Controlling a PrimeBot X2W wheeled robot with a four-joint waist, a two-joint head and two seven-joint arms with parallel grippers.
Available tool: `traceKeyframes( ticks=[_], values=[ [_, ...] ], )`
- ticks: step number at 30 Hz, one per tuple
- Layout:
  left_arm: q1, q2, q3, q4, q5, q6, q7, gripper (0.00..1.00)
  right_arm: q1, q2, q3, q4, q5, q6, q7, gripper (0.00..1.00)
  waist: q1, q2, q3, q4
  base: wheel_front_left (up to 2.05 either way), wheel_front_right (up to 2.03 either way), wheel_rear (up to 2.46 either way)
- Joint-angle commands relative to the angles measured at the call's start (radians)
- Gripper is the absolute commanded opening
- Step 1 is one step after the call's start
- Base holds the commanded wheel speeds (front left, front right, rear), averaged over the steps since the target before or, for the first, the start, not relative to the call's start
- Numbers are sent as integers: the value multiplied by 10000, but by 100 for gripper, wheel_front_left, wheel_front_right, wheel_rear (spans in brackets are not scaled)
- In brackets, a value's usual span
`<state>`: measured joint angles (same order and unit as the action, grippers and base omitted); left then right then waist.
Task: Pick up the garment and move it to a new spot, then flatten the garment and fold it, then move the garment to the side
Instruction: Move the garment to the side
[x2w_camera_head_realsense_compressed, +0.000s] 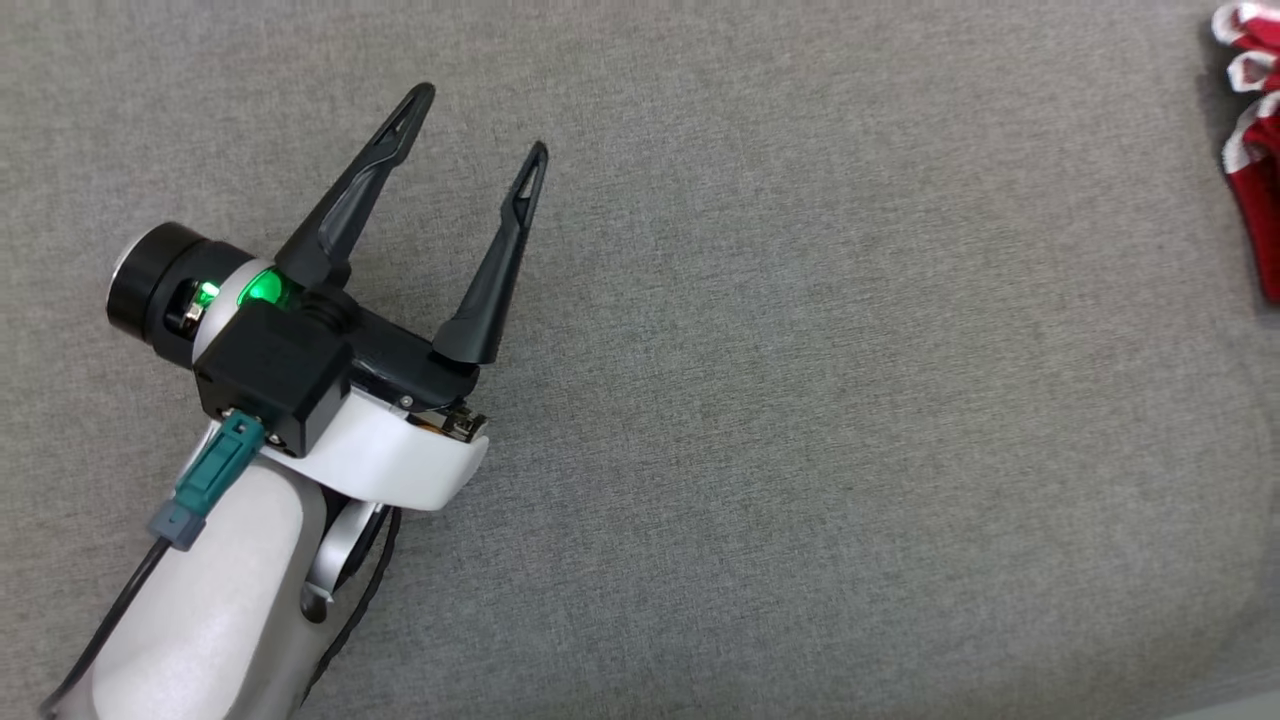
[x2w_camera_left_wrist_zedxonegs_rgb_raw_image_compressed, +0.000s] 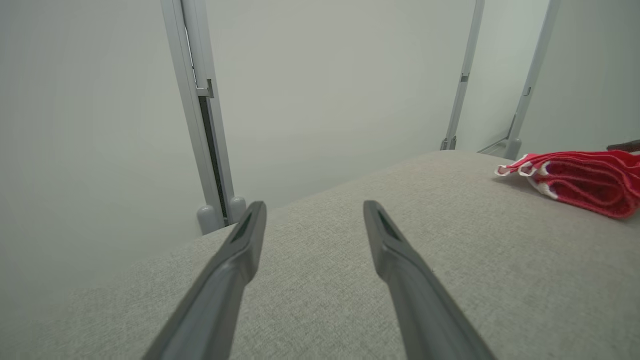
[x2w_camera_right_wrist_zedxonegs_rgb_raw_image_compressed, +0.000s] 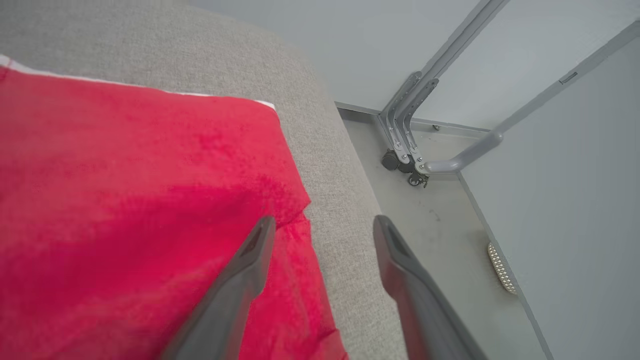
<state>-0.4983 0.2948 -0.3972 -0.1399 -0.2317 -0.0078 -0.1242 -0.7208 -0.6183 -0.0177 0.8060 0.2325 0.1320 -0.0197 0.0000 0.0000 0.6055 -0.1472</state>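
Red garment (x2w_camera_head_realsense_compressed: 1255, 160) parked at the edge

Folded in layers, it lay at two o'clock on the grey cushion (x2w_camera_head_realsense_compressed: 800, 400). At nine o'clock the left gripper (x2w_camera_head_realsense_compressed: 482, 121) hovered, fingers spread wide, empty, well apart from it. Over the garment's edge the right gripper (x2w_camera_right_wrist_zedxonegs_rgb_raw_image_compressed: 324, 222) hung wide too, gripping nothing.

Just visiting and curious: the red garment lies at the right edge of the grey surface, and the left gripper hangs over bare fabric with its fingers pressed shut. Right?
Not quite. The head view shows the left gripper open, its fingers spread apart over the bare grey surface. The rest holds: the red garment lies at the right edge.
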Motion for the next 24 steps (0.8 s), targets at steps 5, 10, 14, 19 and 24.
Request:
traceKeyframes(
  ticks=[5, 10, 14, 19, 24],
  values=[
    [361, -10, 58, 285, -202, 93, -151, 100, 865, 802, -584, 309, 321, -25, -1116, 100, 0, 0, -648, -163, 0, 0, 0],
    [769, 21, 106, 578, -377, 195, -265, 100, 1856, 1662, -1062, 13, 673, -25, -2033, 100, 0, 0, -1417, -265, 0, 0, 0],
    [1172, 22, 222, 744, -544, 382, -305, 100, 2645, 2310, -1340, -762, 761, -25, -2322, 100, 0, 0, -2008, -314, 0, 0, 0],
    [1620, -87, 343, 917, -752, 640, -355, 100, 3678, 3391, -1584, -2459, 562, -23, -2422, 100, 0, 0, -2649, -229, 0, 0, 0],
    [1995, -184, 453, 1137, -975, 862, -430, 100, 4610, 4363, -1501, -4315, 48, -23, -2297, 100, 0, 0, -3178, 30, 0, 0, 0]
  ],
)
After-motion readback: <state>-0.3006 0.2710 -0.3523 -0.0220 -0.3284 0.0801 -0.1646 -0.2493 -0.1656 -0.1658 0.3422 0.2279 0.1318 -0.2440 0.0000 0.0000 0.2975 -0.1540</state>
